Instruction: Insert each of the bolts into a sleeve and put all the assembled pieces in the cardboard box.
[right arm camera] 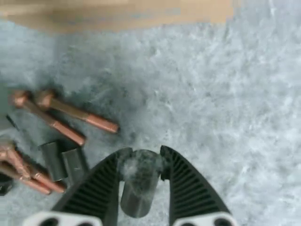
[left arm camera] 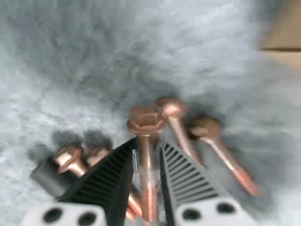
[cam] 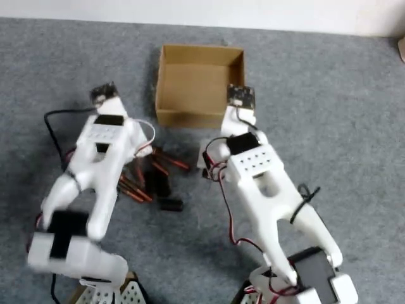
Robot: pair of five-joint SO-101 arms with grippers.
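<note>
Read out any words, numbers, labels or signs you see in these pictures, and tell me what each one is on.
No text can be read in any view.
The cardboard box has plain walls, with no print.
The bolt in the left claw and the sleeve in the right claw show no marks.
Any print on the circuit boards on the wrists is too small to read.

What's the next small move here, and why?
Probably lift the left gripper clear of the loose bolts beside it and swing it toward the right gripper. The left's jaws grip a bolt, the right's a sleeve, so both parts look ready for mating.
</note>
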